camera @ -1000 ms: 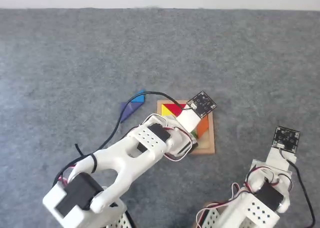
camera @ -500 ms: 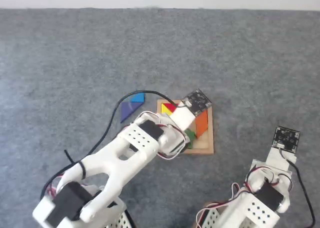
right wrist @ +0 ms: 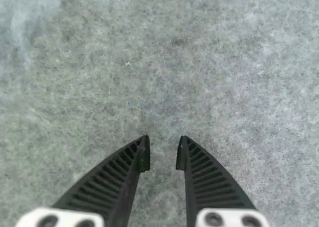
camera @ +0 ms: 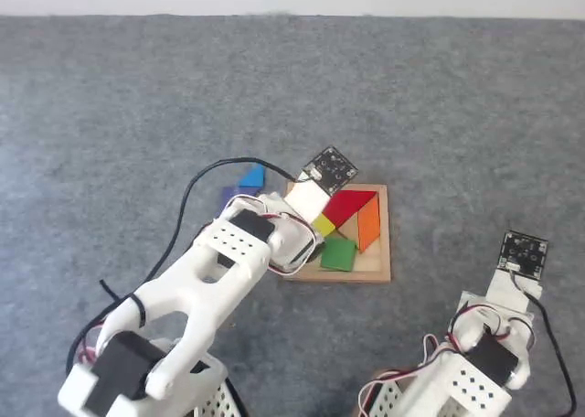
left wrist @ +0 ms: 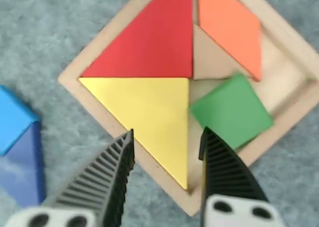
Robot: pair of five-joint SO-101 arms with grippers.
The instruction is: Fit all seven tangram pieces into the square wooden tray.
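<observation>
The square wooden tray [camera: 382,272] [left wrist: 294,53] lies mid-table. It holds a red triangle [camera: 352,204] [left wrist: 149,43], a yellow triangle [left wrist: 149,107], an orange parallelogram [camera: 368,225] [left wrist: 229,30] and a green square [camera: 338,253] [left wrist: 232,111] that sits skewed. A light blue piece [camera: 251,175] [left wrist: 12,117] and a dark blue piece [camera: 230,197] [left wrist: 22,172] lie together on the carpet just left of the tray. My left gripper [left wrist: 167,135] hangs open above the yellow triangle, holding nothing. Far from the tray, my right gripper [right wrist: 163,142] is open over bare carpet.
Grey carpet [camera: 137,97] covers the whole table. The left arm's body [camera: 228,271] stretches from the near left edge to the tray. The right arm [camera: 484,362] rests at the near right corner, with free carpet between it and the tray.
The left arm has swung left across the tray, uncovering the red triangle and the green square lying in the tray. The right arm has not moved.
</observation>
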